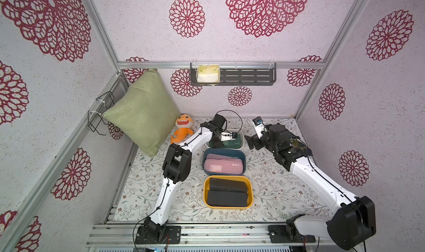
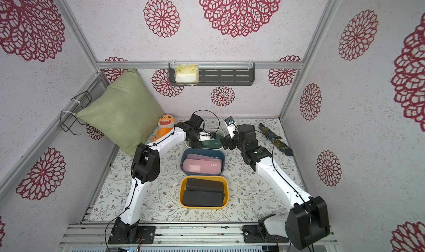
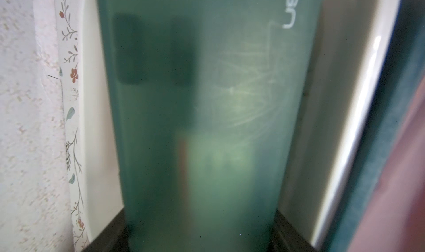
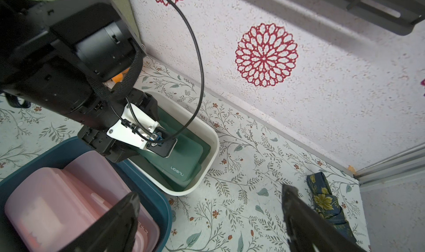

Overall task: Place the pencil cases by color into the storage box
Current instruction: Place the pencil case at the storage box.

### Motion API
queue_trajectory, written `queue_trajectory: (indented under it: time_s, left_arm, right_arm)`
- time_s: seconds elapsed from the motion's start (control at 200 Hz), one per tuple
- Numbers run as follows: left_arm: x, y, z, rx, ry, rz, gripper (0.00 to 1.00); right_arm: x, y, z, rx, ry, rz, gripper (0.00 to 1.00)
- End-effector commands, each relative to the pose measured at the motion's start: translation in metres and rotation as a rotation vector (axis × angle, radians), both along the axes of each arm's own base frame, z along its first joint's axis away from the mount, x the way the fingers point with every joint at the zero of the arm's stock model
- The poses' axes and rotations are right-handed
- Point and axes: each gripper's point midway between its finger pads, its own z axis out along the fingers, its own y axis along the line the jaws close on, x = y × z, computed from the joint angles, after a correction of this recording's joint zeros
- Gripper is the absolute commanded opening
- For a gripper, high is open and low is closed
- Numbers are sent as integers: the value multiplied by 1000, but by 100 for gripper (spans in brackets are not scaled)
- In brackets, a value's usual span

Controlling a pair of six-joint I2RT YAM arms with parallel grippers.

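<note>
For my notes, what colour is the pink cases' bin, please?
Dark blue bin, in a top view.

Three bins stand in a row down the middle of the table (image 1: 276,188): near bin (image 1: 205,193), middle bin (image 1: 244,161), far bin (image 4: 213,147), each holding cases (image 1: 227,191). The left gripper (image 1: 218,144) is in the far bin, clamped on the top case (image 4: 184,161). The right gripper (image 1: 251,142) hangs spread just right of that bin. A cloth strip (image 2: 276,140) lies farther right. The cushion (image 1: 142,115) and toy (image 1: 182,130) sit at the far left.

The floral-print worktop (image 1: 264,182) carries a row of three bins: white bin (image 4: 212,152), blue bin (image 1: 244,161), yellow bin (image 1: 251,193). A green pillow (image 1: 142,115) and an orange plush toy (image 1: 182,129) sit far left, and a dark blue floral cloth (image 2: 274,139) far right.
</note>
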Motion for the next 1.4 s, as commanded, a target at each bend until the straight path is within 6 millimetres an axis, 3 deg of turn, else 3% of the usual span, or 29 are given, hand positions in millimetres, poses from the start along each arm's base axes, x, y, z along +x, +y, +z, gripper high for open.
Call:
queue_trajectory:
  time_s: [0.0,0.35,0.545,0.645,0.78,1.111,1.391]
  left_arm:
    - [-11,-9,-8,5,16,-41,27]
    - [-6,0,-27,102,-46,-35,32]
    - [-5,2,-29,124,-57,-26,37]
    - [-4,2,-28,127,-62,-23,64]
    - [-4,2,-27,134,-65,-20,74]
    - [-2,3,-17,146,-86,-15,76]
    - [-1,4,-10,149,-96,-7,87]
  right_arm:
    - [-1,-4,23,13,-63,-4,99]
    - [2,-4,22,11,-63,3,99]
    - [2,-4,21,9,-61,7,99]
    - [3,-4,22,9,-65,7,99]
    - [3,-4,21,10,-62,8,99]
    - [4,-4,20,10,-60,11,99]
    - [3,-4,20,9,-58,12,99]
